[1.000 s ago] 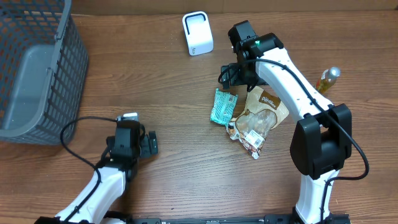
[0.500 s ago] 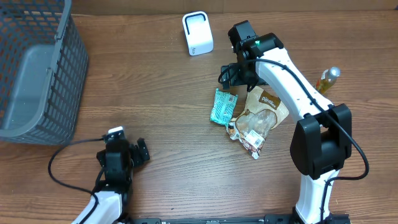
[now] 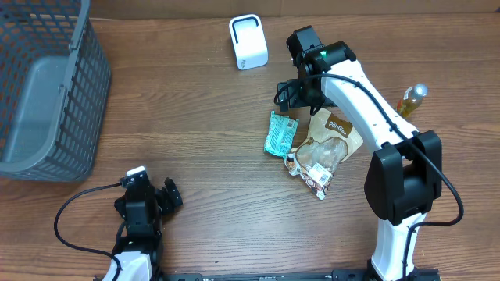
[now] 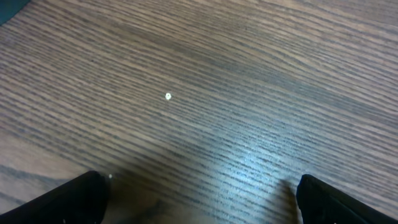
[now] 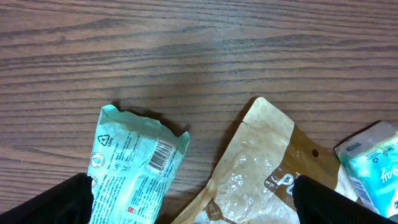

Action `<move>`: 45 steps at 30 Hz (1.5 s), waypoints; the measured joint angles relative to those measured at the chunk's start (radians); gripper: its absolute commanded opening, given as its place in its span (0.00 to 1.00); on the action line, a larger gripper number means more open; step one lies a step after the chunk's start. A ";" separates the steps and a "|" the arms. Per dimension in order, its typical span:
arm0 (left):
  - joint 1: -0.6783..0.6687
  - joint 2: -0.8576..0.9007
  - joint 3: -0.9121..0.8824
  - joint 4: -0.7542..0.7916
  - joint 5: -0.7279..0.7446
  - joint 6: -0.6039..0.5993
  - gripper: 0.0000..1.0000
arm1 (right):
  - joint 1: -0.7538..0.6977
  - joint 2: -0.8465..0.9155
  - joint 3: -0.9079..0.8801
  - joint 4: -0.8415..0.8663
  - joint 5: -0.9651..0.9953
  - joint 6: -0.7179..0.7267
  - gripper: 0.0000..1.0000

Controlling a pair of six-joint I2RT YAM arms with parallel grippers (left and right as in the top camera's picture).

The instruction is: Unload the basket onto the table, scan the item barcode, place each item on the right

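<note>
Jaws on both our arms are standing as wide apart as they go, and neither pair is holding anything. We are hovering our right gripper (image 3: 291, 94) just at 12 o'clock of the teal packet (image 3: 280, 133), which is lying flat on the wooden table (image 3: 203, 117) a little toward 3 o'clock from the centre. In the right wrist view the packet is showing its barcode (image 5: 163, 154) face up, between our two dark fingertips. A brown pouch (image 3: 332, 140) is lying at the packet's 3 o'clock, touching it or overlapping its edge, and a pale blue packet (image 5: 373, 162) is peeking in at the far 3 o'clock edge of that view. The white scanner (image 3: 248, 42) is standing at the table's 12 o'clock, well apart from the packet. Our left gripper (image 3: 168, 195) is sitting low at 7 o'clock over bare wood. A grey basket (image 3: 47, 86) is filling the 10 o'clock corner, and a bottle (image 3: 412, 100) is lying out at 2 o'clock
</note>
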 measured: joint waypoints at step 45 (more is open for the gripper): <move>0.000 -1.010 -0.029 -0.298 0.052 0.333 1.00 | 0.000 0.000 0.000 0.000 0.000 0.000 1.00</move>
